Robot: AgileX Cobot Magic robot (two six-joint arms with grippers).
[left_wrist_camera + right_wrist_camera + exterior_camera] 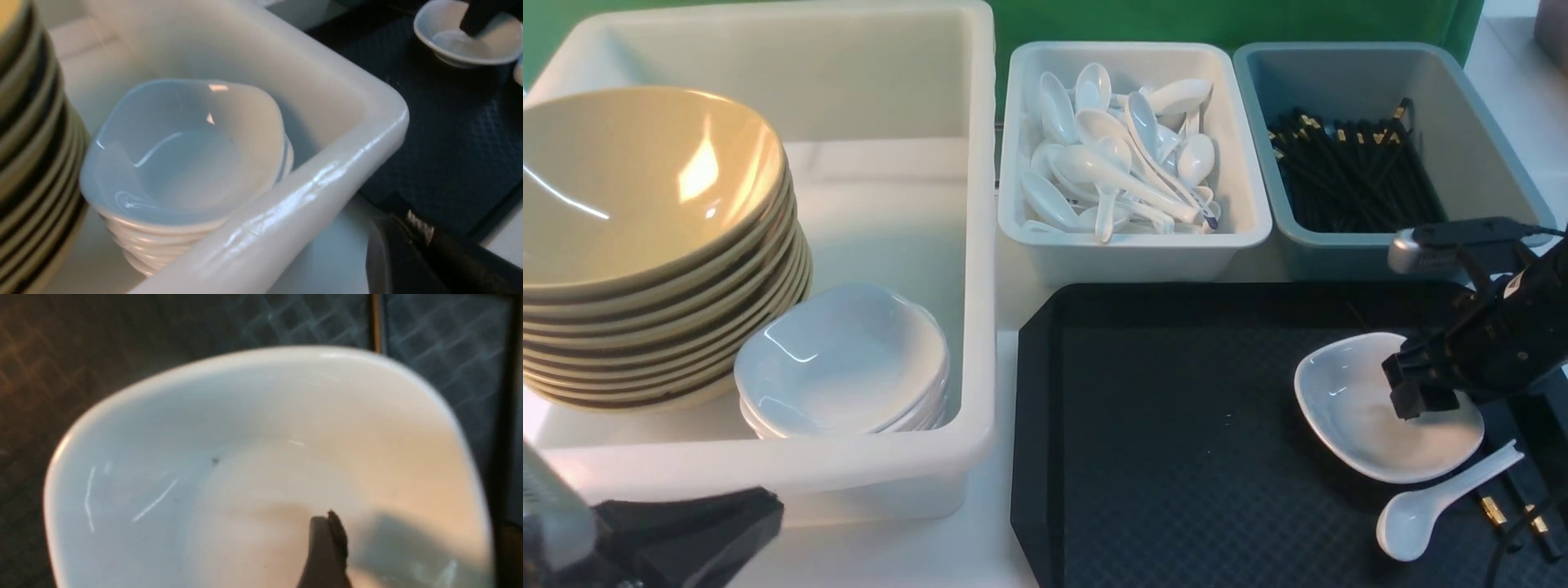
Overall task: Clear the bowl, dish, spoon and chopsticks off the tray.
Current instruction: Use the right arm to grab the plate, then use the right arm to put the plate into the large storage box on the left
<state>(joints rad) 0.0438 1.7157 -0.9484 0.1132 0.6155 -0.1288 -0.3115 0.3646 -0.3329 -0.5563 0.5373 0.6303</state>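
Front view has our right gripper point(1425, 400) over the dish point(1356, 445), towards its right-hand side, so we judge that the coming move turns on bringing the fingers to the rim rather than the hollow. The dish sits towards the right of the tray point(1160, 457); just beside it, on our side, lies the spoon point(1406, 523), handle slanting away to the right, with the chopsticks point(1494, 510) beyond the handle. Our right arm is clearly the nearer; the left gripper point(760, 523) waits by the big white tub point(980, 327), jaws closed with nothing between them. How wide the right jaws stand we cannot tell, and we see no grip on the dish.

The right wrist view shows what the front view hides: a fingertip point(322, 543) over the dish's inside and a long run of rim free of it. The spoon shows only in the other views, and we should take care not to knock it
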